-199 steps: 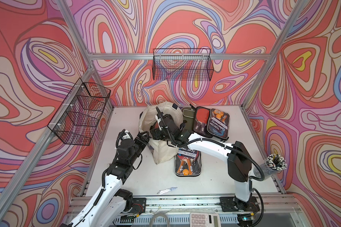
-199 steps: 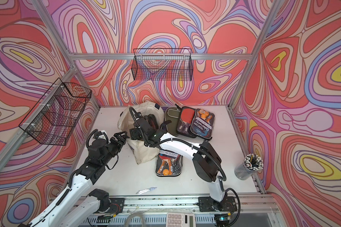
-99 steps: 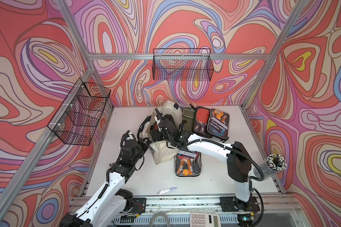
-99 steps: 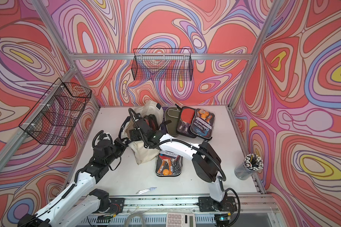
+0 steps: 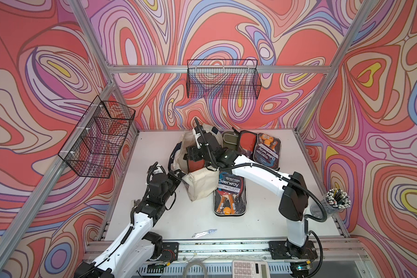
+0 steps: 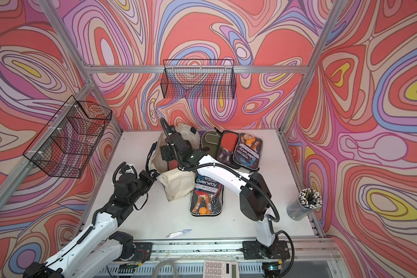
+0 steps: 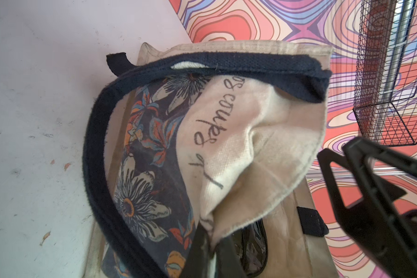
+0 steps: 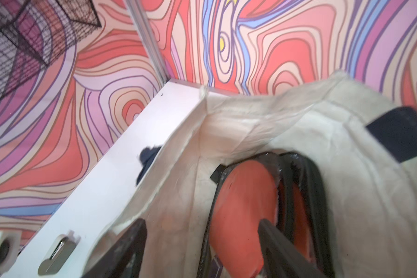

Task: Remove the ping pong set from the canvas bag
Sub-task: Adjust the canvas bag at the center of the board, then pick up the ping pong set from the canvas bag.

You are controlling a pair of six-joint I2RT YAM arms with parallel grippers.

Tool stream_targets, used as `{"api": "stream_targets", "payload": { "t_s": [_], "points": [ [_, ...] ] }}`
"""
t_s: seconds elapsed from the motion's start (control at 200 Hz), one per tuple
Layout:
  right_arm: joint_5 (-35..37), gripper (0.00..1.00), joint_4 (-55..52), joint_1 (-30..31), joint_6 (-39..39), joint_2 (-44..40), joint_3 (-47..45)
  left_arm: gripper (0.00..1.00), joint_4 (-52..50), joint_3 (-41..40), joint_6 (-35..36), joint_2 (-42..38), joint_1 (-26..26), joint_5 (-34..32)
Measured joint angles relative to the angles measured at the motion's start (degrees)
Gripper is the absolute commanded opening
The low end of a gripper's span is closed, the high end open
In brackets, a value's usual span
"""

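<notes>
Ping pong set (image 8: 243, 204), a red paddle in a clear, black-edged case, sits inside the canvas bag (image 5: 200, 186), which slumps near the middle of the white table (image 5: 263, 216) with its mouth gaping.

Nearest of all, well in front of the bag, a calculator (image 5: 249, 269) lies by the front rail. A small silvery item (image 5: 204, 233) lies on the table between the calculator and the bag.

At the bag's side toward the left arm, the left gripper (image 5: 179, 173) has its fingers closed, pinching the bag's cream rim. The left wrist view shows that fold of cloth running down into the fingers, next to a navy strap handle (image 7: 94, 144) and a dark floral print (image 7: 149, 168).

Against the bag's opposite side and touching it, a second Deerway set (image 5: 229, 197) lies flat with orange balls showing.

The right gripper (image 8: 202, 223) reaches down into the bag's mouth with its fingers spread apart. The case's edge lies between them, one finger is in front of the red paddle, and no squeeze on the case shows.

Just beyond the bag, an olive pouch (image 5: 229, 139) and a third Deerway set (image 5: 266, 149) lie together. Well apart from the bag, on the right arm's side, stands a cup of pens (image 5: 335, 202). Farthest off, wire baskets (image 5: 223, 79) hang on the walls.
</notes>
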Motion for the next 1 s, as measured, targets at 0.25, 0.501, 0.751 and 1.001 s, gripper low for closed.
{"api": "stream_targets", "payload": {
  "t_s": [0.25,0.501,0.751,1.001],
  "points": [
    [-2.2,0.75,-4.5,-4.6,-1.5,7.2,8.3,0.00,1.0,-0.9,1.3,-0.4,0.0,0.4],
    [-5.2,0.74,-7.3,-3.6,-1.4,8.9,3.9,0.00,3.4,-1.3,3.2,1.2,0.0,2.6],
    [-4.6,0.74,-10.9,-3.7,-1.4,7.8,0.5,0.00,3.7,-3.9,5.0,1.1,-0.5,2.3],
    [-5.4,0.74,-15.3,-7.0,-1.9,8.1,9.4,0.00,5.6,-8.9,6.0,5.1,-3.9,-0.1]
  ]
}}
